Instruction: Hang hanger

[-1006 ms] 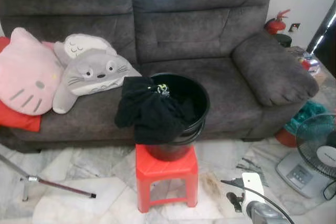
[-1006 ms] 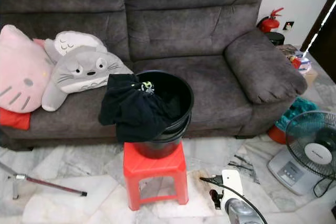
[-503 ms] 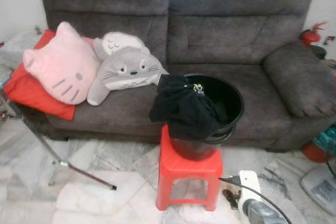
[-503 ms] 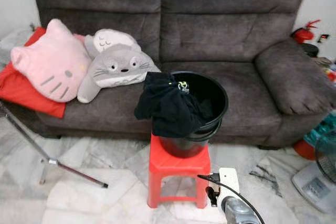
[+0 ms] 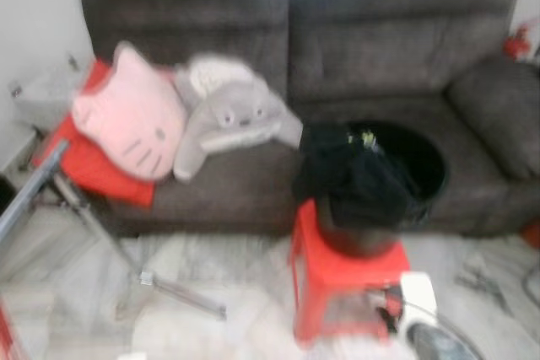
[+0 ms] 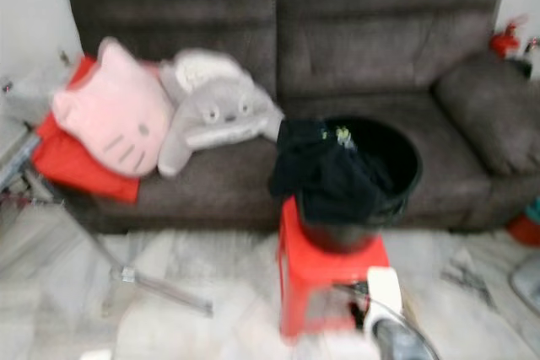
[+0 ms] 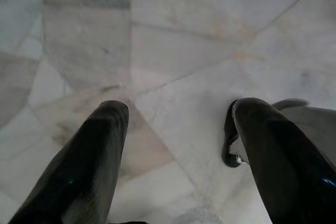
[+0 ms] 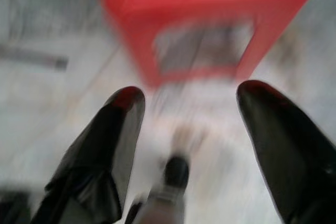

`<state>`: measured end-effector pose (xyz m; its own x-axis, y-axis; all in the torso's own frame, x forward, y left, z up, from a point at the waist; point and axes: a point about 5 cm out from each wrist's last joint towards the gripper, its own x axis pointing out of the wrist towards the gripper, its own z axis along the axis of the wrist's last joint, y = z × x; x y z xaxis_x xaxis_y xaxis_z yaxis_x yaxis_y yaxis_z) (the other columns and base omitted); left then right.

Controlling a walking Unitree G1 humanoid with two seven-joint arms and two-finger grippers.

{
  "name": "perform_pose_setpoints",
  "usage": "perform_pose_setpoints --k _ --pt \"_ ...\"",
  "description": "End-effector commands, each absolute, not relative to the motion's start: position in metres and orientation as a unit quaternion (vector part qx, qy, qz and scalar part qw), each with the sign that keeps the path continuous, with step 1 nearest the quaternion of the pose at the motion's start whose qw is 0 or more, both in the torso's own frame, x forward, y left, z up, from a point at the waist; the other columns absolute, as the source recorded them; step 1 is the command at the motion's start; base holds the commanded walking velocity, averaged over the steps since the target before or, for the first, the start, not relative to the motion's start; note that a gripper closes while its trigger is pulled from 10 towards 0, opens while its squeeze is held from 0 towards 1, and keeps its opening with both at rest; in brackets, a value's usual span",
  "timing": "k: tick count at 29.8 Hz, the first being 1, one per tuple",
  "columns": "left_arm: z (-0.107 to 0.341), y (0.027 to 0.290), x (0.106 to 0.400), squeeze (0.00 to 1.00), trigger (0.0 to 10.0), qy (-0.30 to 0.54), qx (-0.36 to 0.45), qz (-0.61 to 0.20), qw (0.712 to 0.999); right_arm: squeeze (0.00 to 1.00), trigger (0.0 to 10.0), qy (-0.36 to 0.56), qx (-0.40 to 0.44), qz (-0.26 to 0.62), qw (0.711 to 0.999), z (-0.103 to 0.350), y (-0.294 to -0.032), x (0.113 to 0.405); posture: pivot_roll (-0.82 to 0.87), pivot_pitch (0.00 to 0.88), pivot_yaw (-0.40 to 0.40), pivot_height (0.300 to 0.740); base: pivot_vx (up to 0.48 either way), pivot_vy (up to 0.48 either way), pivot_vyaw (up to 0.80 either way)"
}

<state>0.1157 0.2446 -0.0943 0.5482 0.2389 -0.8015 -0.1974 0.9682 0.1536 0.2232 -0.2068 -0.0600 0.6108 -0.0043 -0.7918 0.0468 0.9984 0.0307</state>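
Left eye view is blurred: you'll find a round black plastic bucket [image 5: 396,187] right of centre on a red plastic stool [image 5: 342,280], dark clothing [image 5: 350,179] draped over its rim. No hanger visible. Left end effector [image 7: 176,150] and right end effector [image 8: 189,129] are released, empty, pointing floorward.

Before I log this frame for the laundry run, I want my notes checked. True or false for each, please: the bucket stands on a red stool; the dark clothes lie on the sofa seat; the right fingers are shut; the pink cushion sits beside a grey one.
1. The black bucket stands on the red stool. True.
2. The dark clothes lie on the sofa seat. False: they hang over the bucket's rim.
3. The right gripper has its fingers shut. False: they stand apart, empty.
4. The pink cushion sits beside a grey plush cushion. True.
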Motion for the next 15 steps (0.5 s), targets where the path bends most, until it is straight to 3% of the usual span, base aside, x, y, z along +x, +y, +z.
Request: perform_pose_setpoints --k 1,15 --pt "-0.1009 0.2337 0.1044 0.0 10.0 0.48 0.009 0.117 0.87 0.0 10.0 0.442 0.018 -0.028 0.897 -0.0587 -0.2188 0.2213 -0.06 0.0 0.043 0.74 0.0 0.0 0.0" --pt "-0.1008 0.2339 0.1047 0.0 10.0 0.481 0.01 0.113 0.869 0.0 10.0 0.441 0.019 -0.028 0.897 -0.0587 -0.2179 0.2217 -0.06 0.0 0.043 0.74 0.0 0.0 0.0"
